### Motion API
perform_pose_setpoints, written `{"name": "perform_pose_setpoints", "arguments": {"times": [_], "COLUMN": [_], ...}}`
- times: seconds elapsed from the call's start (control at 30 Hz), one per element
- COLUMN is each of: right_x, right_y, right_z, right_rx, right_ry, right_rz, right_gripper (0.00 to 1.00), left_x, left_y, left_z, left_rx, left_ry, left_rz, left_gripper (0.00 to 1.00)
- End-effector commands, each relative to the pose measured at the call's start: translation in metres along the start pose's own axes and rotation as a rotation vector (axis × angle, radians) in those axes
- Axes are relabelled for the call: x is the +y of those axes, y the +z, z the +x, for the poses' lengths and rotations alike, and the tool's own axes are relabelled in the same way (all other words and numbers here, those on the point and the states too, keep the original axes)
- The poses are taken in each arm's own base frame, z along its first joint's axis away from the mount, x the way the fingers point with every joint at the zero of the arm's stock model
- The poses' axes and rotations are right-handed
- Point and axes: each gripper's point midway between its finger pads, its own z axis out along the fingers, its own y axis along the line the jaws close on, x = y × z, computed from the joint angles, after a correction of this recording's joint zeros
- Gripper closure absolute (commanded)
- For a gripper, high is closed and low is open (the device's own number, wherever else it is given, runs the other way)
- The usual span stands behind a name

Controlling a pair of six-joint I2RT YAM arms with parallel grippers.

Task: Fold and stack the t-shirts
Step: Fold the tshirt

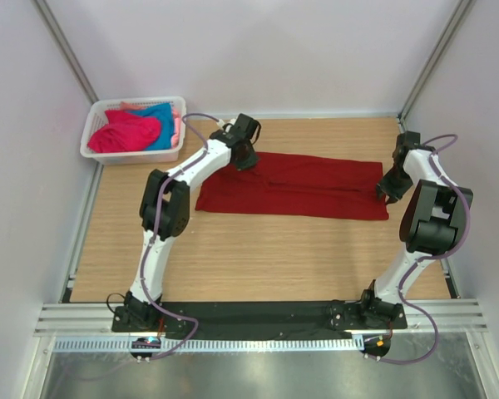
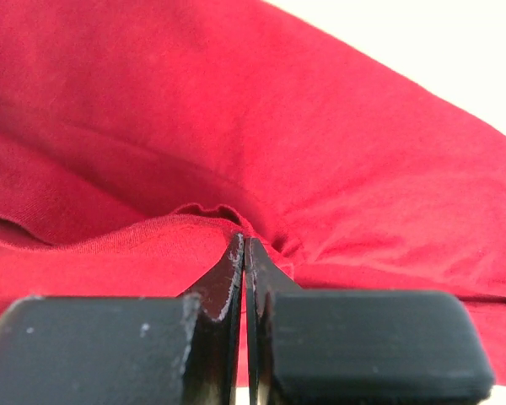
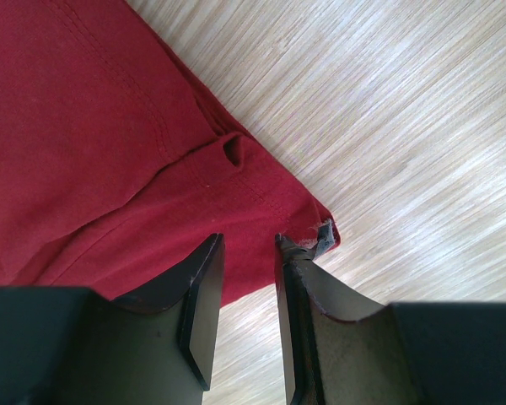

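A dark red t-shirt (image 1: 299, 195) lies on the wooden table, folded into a long strip running left to right. My left gripper (image 1: 246, 156) is at the strip's far left edge. In the left wrist view its jaws (image 2: 244, 240) are shut on a puckered fold of the red cloth (image 2: 320, 126). My right gripper (image 1: 389, 189) is at the strip's right end. The right wrist view shows it part shut at the hemmed corner of the shirt (image 3: 84, 126), with the cloth's edge at its right fingertip. A bright pink t-shirt (image 1: 125, 133) and a turquoise one (image 1: 160, 116) lie crumpled in the basket.
The white lattice basket (image 1: 125, 157) stands at the table's far left corner. White walls and metal posts close in the table on the left, back and right. Bare wood (image 1: 274, 258) lies between the red shirt and the arm bases.
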Motion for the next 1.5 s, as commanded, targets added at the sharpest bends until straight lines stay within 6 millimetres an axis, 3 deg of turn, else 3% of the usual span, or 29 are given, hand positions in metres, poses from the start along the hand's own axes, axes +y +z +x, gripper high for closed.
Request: {"name": "perform_pose_setpoints", "arguments": {"times": [0.0,0.2,0.3,0.33,0.4,0.5,0.53,0.6,0.63,0.7,0.73,0.77,0.83,0.97,1.07,1.1,1.2,1.27,1.37,1.47], "right_x": [0.004,0.003,0.003,0.003,0.004,0.007,0.009,0.014,0.016,0.026,0.031,0.037,0.052,0.055,0.037,0.033,0.016,0.008,0.000,-0.016], "right_y": [-0.015,-0.022,-0.027,-0.029,-0.034,-0.040,-0.041,-0.043,-0.044,-0.046,-0.047,-0.046,-0.048,-0.032,-0.017,-0.013,-0.001,0.004,0.013,0.017], "right_z": [-0.014,-0.015,-0.016,-0.016,-0.016,-0.014,-0.014,-0.008,-0.006,-0.001,-0.001,-0.001,0.001,0.008,0.004,0.004,0.009,0.014,0.033,0.053], "right_rx": [-0.045,-0.056,-0.065,-0.066,-0.068,-0.063,-0.060,-0.028,-0.018,0.000,-0.001,0.002,0.004,0.038,0.024,0.029,0.033,0.026,0.059,0.079], "right_ry": [-0.004,-0.004,0.003,0.004,0.005,0.009,0.005,0.000,-0.008,-0.052,-0.066,-0.085,-0.119,-0.135,-0.118,-0.111,-0.085,-0.062,-0.024,0.021], "right_rz": [-0.019,-0.023,-0.033,-0.035,-0.049,-0.073,-0.084,-0.104,-0.103,-0.117,-0.118,-0.118,-0.129,-0.067,0.010,0.021,0.064,0.094,0.112,0.154], "right_gripper": [0.63,0.63,0.63,0.63,0.62,0.62,0.62,0.62,0.61,0.61,0.61,0.60,0.60,0.60,0.60,0.60,0.61,0.61,0.62,0.62], "left_x": [-0.020,-0.041,-0.045,-0.042,-0.039,-0.019,-0.004,0.018,0.031,0.073,0.077,0.105,0.116,0.146,0.159,0.156,0.170,0.176,0.193,0.195], "left_y": [-0.004,-0.005,-0.010,-0.013,-0.022,-0.041,-0.056,-0.070,-0.087,-0.086,-0.099,-0.088,-0.084,-0.059,-0.042,-0.041,-0.029,-0.029,-0.025,-0.016], "left_z": [-0.016,-0.010,-0.016,-0.017,-0.026,-0.037,-0.038,-0.035,-0.032,-0.006,-0.009,0.016,0.024,0.042,0.036,0.022,0.013,-0.003,-0.016,-0.026], "left_rx": [-0.037,-0.005,-0.021,-0.019,-0.040,-0.074,-0.078,-0.057,-0.051,0.008,-0.018,0.050,0.064,0.136,0.138,0.104,0.117,0.088,0.062,0.051], "left_ry": [0.053,0.078,0.123,0.156,0.184,0.223,0.220,0.215,0.212,0.203,0.182,0.169,0.109,0.077,0.090,0.093,0.100,0.118,0.158,0.151], "left_rz": [0.078,0.199,0.220,0.211,0.197,0.114,0.061,0.011,-0.015,-0.105,-0.084,-0.125,-0.117,-0.195,-0.269,-0.283,-0.354,-0.403,-0.512,-0.516], "left_gripper": [1.00,0.91,0.88,0.85,0.70,0.64,0.62,0.60,0.59,0.57,0.56,0.55,0.55,0.55,0.54,0.54,0.54,0.53,0.52,0.52]}}
